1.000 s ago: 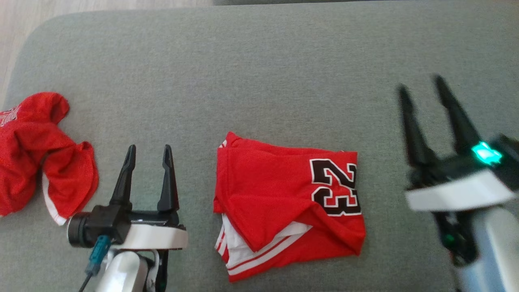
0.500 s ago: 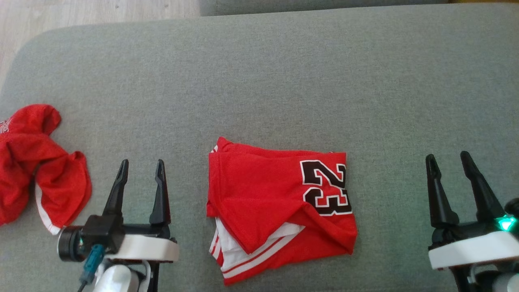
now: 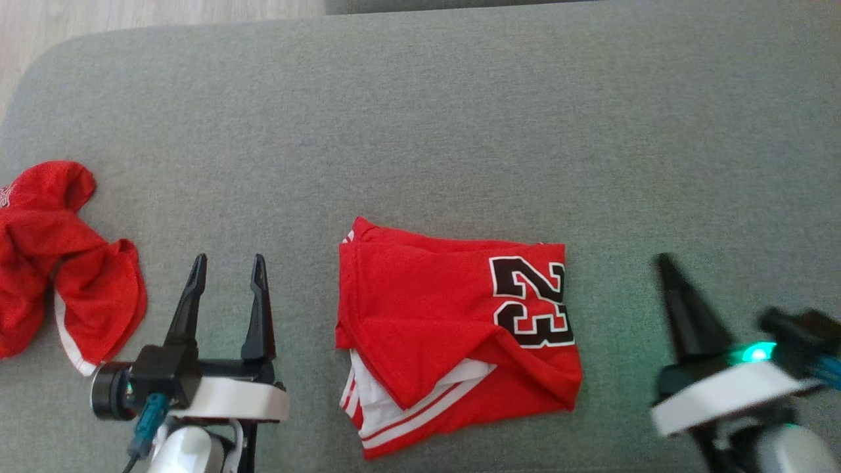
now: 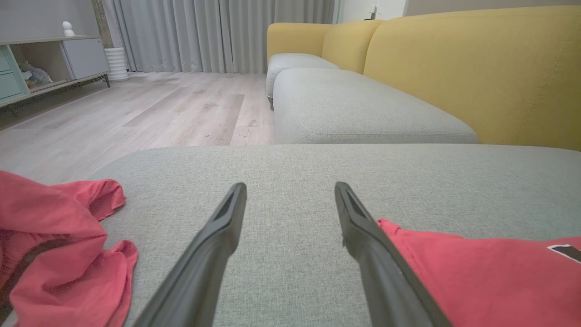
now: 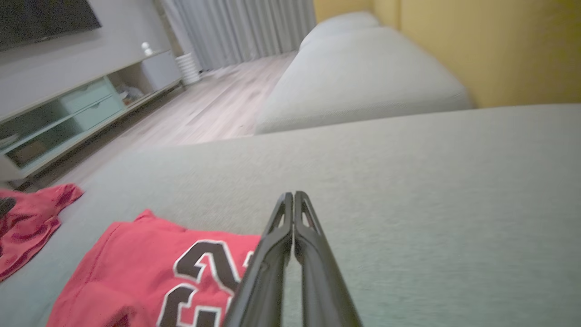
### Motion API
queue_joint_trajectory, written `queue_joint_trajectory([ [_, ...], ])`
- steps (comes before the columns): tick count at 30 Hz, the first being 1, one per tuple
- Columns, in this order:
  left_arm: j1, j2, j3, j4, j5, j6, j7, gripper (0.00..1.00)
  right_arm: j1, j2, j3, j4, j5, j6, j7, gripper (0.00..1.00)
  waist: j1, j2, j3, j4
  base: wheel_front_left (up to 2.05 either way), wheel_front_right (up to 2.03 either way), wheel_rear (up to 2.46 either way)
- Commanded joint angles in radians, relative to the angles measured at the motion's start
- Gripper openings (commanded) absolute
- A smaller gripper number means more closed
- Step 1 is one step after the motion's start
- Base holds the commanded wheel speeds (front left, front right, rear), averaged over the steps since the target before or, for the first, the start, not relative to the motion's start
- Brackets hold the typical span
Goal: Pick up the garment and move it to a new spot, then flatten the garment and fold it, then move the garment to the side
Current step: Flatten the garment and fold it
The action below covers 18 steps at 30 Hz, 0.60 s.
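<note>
The garment [image 3: 453, 328] is a red jersey with white trim and a black "23", folded into a rough square on the grey cushion [image 3: 420, 131]; it also shows in the right wrist view [image 5: 150, 268] and at the lower right of the left wrist view [image 4: 476, 277]. My left gripper [image 3: 227, 266] stands open to the left of it, fingers [image 4: 218, 236] apart with nothing between them. My right gripper [image 3: 667, 263] is to the right of the jersey, blurred, its fingers [image 5: 283, 227] pressed together on nothing.
A second red garment [image 3: 52, 256] lies crumpled at the cushion's left edge, also seen in the left wrist view [image 4: 59, 254]. Wooden floor [image 4: 136, 109] lies beyond the cushion, with another grey cushion [image 4: 363, 113] and a yellow sofa back [image 4: 476, 68] further off.
My right gripper has dropped toward the near edge and closed its fingers. The left gripper and folded jersey have stayed put; the camera has shifted slightly.
</note>
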<state>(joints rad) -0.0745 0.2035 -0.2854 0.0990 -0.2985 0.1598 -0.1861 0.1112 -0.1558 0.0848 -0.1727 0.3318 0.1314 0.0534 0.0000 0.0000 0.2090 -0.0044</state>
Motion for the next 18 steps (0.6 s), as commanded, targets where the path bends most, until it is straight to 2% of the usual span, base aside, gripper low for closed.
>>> queue_joint_trajectory([
  [1, -0.03, 0.016, 0.036, -0.032, 0.004, 0.006, -0.002, 1.0, -0.045, -0.025, 0.044, -0.018, 0.012, -0.001, 0.003, 0.0, 0.0, 0.0, 0.003, 0.002, 0.0, 0.0, 0.0],
  [8, -0.063, 0.003, 0.016, -0.016, 0.0, -0.004, -0.012, 1.0, -0.198, -0.104, 0.395, 0.219, 0.157, -0.001, -0.001, 0.0, 0.0, 0.0, 0.026, 0.04, 0.0, 0.0, 0.0],
  [13, -0.073, -0.008, 0.008, -0.003, -0.003, -0.005, -0.021, 1.0, -0.273, -0.142, 0.539, 0.323, 0.242, -0.001, -0.012, 0.0, 0.0, 0.0, 0.033, 0.059, 0.0, 0.0, 0.0],
  [18, -0.079, -0.012, 0.005, 0.011, -0.009, -0.007, -0.03, 1.0, -0.321, -0.179, 0.644, 0.362, 0.313, -0.001, -0.013, 0.0, 0.0, 0.0, 0.035, 0.068, 0.0, 0.0, 0.0],
])
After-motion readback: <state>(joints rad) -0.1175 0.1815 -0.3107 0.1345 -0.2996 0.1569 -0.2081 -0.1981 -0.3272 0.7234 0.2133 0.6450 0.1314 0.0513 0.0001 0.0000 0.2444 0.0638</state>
